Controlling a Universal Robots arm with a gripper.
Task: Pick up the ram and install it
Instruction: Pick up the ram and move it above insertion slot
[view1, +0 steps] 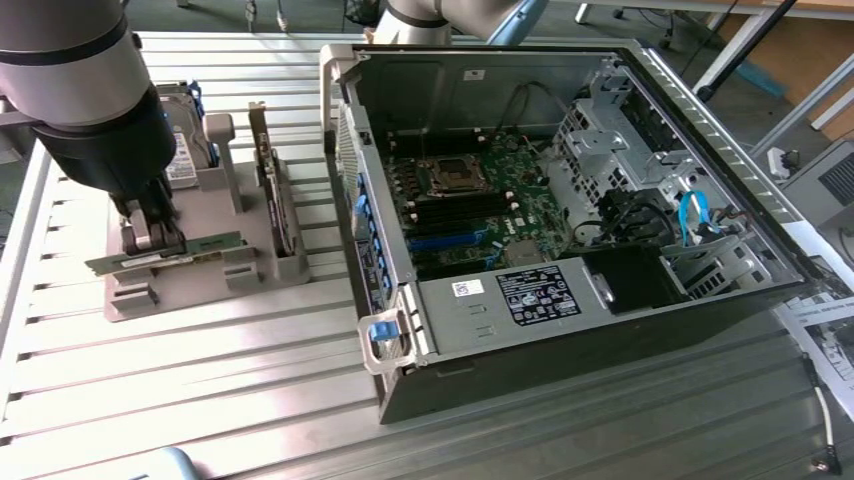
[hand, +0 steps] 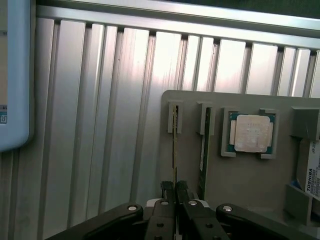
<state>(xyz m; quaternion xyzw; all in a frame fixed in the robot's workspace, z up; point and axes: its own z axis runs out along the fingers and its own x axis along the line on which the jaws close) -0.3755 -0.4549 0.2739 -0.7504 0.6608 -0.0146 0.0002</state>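
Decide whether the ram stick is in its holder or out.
Out: the ram stick hangs on edge, clear of the slots of the holder, the gripper shut on it.

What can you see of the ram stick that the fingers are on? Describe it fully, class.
The ram stick is a long, thin green board, edge-on in the wrist view. It hangs on its long edge above the grey holder. The dark fingers are closed on it from both sides. In the exterior view it is held up over that holder, to the exterior view's left of the open computer case. A second green stick stands parallel beside it, apart.
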